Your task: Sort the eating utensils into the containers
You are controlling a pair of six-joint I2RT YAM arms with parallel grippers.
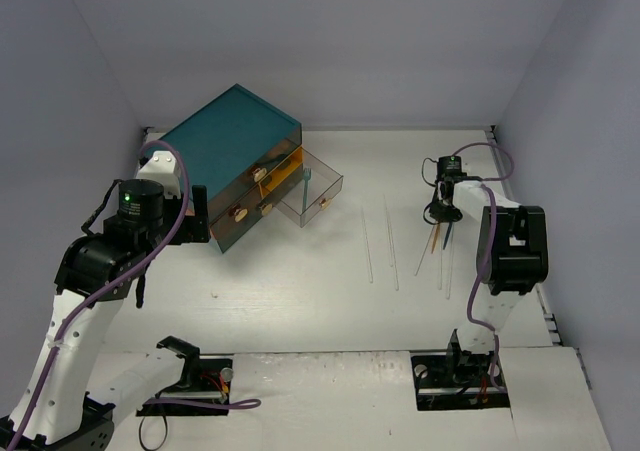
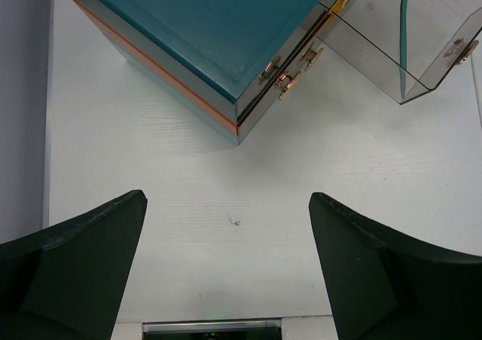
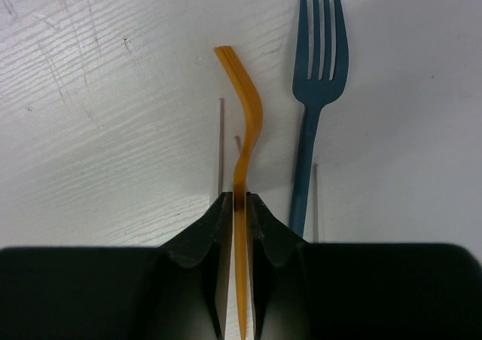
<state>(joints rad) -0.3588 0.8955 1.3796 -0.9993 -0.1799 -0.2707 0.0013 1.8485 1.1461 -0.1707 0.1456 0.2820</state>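
My right gripper point(image 3: 239, 200) is shut on a thin orange utensil point(image 3: 246, 117), which is held edge-on and curves away from the fingertips, close over the white table. A dark blue fork point(image 3: 312, 91) lies flat just to its right. In the top view the right gripper point(image 1: 440, 214) is at the far right, with the orange utensil point(image 1: 434, 236) below it. My left gripper point(image 2: 227, 212) is open and empty over bare table, near the teal chest point(image 2: 211, 31). One clear drawer point(image 2: 361, 46) is pulled out and holds a teal fork point(image 2: 404, 31).
Clear utensils point(image 1: 367, 241) lie in thin lines on the table between the chest point(image 1: 225, 146) and the right arm. The open drawer point(image 1: 312, 199) juts out toward them. The side walls stand close on the left and right.
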